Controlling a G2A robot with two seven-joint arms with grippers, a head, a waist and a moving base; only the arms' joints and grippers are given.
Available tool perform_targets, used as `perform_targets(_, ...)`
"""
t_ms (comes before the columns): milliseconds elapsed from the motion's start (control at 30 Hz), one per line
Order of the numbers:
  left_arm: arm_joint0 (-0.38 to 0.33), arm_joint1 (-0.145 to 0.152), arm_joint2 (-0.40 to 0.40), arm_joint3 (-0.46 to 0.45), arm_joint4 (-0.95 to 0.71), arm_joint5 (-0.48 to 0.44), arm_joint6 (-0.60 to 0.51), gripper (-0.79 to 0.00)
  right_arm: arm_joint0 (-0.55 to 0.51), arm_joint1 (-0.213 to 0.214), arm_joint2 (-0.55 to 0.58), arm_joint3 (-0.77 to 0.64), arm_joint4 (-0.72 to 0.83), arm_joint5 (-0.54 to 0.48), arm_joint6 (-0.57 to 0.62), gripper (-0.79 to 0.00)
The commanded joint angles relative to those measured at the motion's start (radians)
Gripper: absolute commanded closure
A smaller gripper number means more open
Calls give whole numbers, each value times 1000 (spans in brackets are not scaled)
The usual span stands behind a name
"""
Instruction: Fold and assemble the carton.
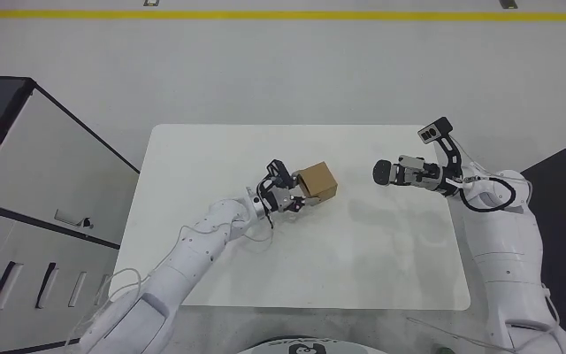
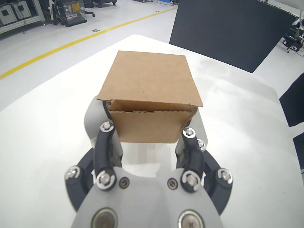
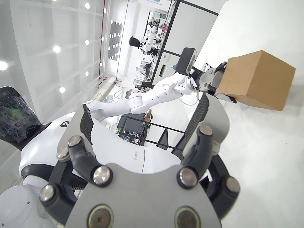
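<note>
The surface (image 1: 371,257) is white, flat and smooth, with round corners. It is wider than it is deep. Seen from the left wrist, its top (image 2: 47,131) has a few faint grey smudges on it.

One thing sits on the surface: a brown carton (image 1: 317,180). It is close to the middle, a little nearer the far edge than the near one. The carton is turned a bit, so its sides do not line up with the edges of the surface. Its top is flat. One side has a flap with a thin gap under the top.
</note>
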Motion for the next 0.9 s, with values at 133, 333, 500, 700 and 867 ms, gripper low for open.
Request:
perform_targets(133, 91, 43, -83, -197, 14, -20, -114, 0, 0, 0, 0, 0, 0, 0, 0, -785)
perform_targets(333, 91, 43, -83, -197, 14, -20, -114, 0, 0, 0, 0, 0, 0, 0, 0, -785)
perform_targets(500, 100, 46, -94, -210, 2, -22, -115, 0, 0, 0, 0, 0, 0, 0, 0, -785)
perform_targets(700, 160, 94, -229, -388, -32, -167, -168, 0, 0, 0, 0, 0, 0, 0, 0, -785)
perform_targets(867, 256, 136, -362, -621, -80, -279, -304, 0, 0, 0, 0, 0, 0, 0, 0, -785)
